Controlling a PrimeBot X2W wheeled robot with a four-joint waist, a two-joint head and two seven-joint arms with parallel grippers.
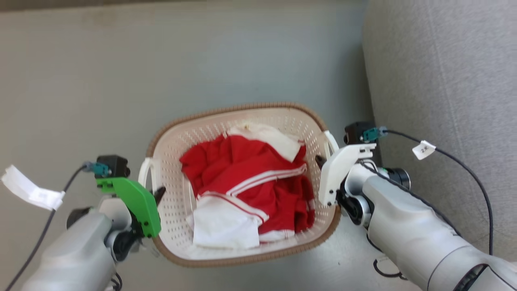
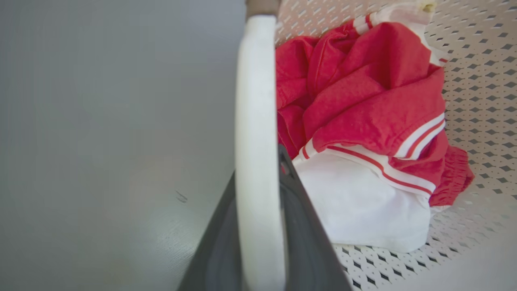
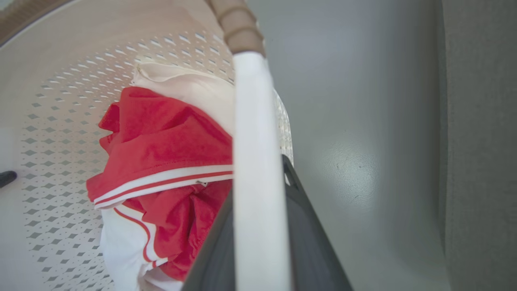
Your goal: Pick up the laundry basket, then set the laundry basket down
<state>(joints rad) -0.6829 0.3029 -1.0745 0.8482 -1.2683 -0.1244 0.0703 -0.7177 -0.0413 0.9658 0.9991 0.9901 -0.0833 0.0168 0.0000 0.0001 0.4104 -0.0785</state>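
- Gripped by left tool (image 1: 160, 193), closed round left handle (image 2: 258, 121), and right tool (image 1: 320, 162), closed round right handle (image 3: 255, 141).
- Likely a light, stiff laundry basket (image 1: 242, 109); keep level.

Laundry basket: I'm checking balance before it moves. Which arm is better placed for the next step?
Neither clearly: the left gripper holds one white side handle, the right gripper the other, of the cream perforated plastic basket, so probably both together.
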